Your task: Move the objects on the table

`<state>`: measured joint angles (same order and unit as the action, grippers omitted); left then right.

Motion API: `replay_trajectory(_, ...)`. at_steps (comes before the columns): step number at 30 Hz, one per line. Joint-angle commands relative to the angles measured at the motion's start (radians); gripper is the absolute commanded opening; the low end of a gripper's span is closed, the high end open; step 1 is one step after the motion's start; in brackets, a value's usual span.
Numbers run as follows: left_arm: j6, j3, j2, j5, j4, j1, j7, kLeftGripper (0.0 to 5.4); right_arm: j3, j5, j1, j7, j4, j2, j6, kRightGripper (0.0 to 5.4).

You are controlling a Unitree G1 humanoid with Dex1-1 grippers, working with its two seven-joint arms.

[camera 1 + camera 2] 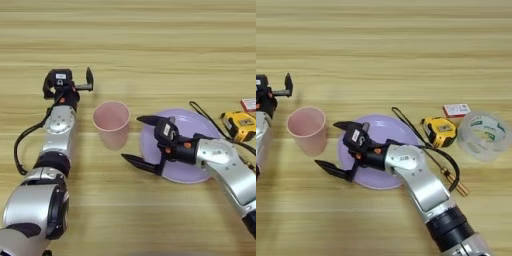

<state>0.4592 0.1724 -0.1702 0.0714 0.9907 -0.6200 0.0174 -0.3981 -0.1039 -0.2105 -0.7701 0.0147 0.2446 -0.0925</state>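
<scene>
- Reaching leftward across the lilac plate [387, 131], the right gripper [142, 141] is holding its two black fingers wide apart, one over the plate's far-left rim and one lower down over the bare worktop [150, 40]; nothing is sitting between them.
- Standing upright just left of the plate, mouth up, the pale pink cup [111, 123] is lying directly in line with that spread gripper, so the opening is probably being sized for the cup's body; that is a judgement, not something shown.
- Hanging beyond the cup on its far-left side, the left gripper [89, 82] is showing only one finger clearly, so I cannot tell whether it is parted or closed; it is touching nothing.
- Lying right of the plate, the yellow-and-black tape measure [439, 131] is trailing its black strap [406, 122] over the plate's far-right edge.
- Resting near the right forearm, the thin screwdriver [448, 175] is pointing its amber handle toward the robot.
- Sitting further right, well clear of both arms, are a clear tape roll [483, 134] and a small red-and-white box [456, 109].
- Approaching from the side seems sensible, since the light cup could be tipping over if nudged.
</scene>
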Motion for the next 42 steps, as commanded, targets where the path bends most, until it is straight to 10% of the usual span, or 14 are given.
replay_trajectory(1, -0.006, -0.005, 0.002, -0.011, -0.014, 0.008, 0.006, 5.4, 0.011, 0.006, -0.039, 0.013, -0.04, -0.021, 0.006, 5.38)
replay_trajectory(42, -0.015, -0.004, 0.013, -0.008, -0.034, 0.014, 0.012, 5.4, -0.026, 0.05, -0.16, 0.025, -0.219, -0.139, 0.065, 5.38)
